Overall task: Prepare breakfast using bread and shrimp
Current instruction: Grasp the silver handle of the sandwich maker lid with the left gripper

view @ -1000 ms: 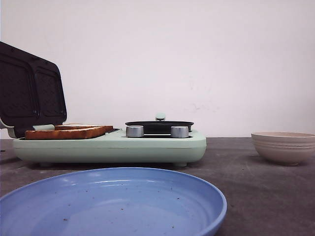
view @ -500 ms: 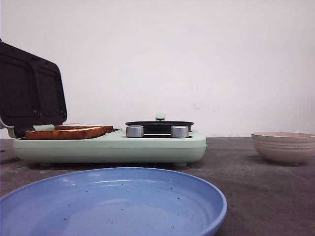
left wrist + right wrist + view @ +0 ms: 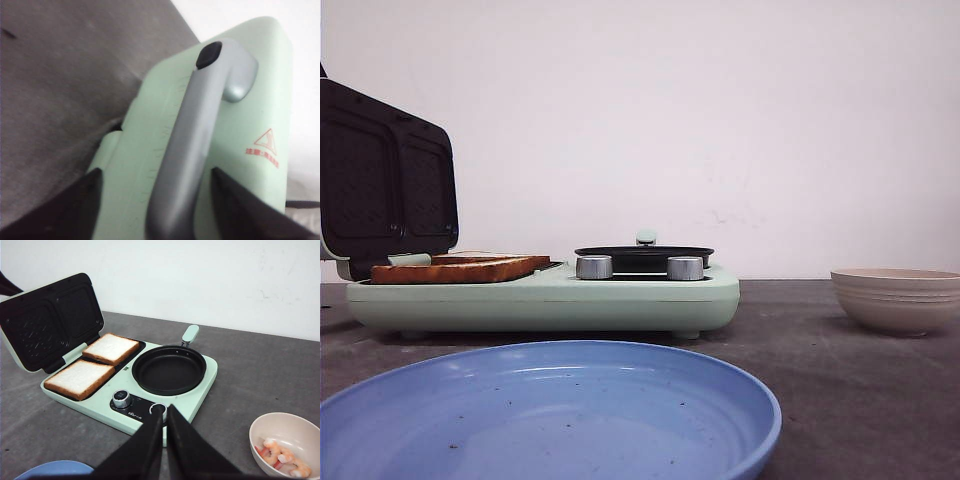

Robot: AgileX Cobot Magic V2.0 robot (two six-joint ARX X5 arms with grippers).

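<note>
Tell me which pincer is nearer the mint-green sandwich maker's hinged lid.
Left. The left pincer straddles the lid's grey handle; the right pincer hovers shut, away from the lid.

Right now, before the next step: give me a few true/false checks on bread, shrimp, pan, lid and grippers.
1. Both slices of bread lie in the sandwich maker's wells. True.
2. The shrimp are in the black pan. False: they are in the beige bowl; the pan is empty.
3. The sandwich maker's lid is shut over the bread. False: it stands open.
4. The right gripper holds a slice. False: its fingers are together and hold nothing.
5. The left gripper straddles the lid's grey handle. True.
</note>
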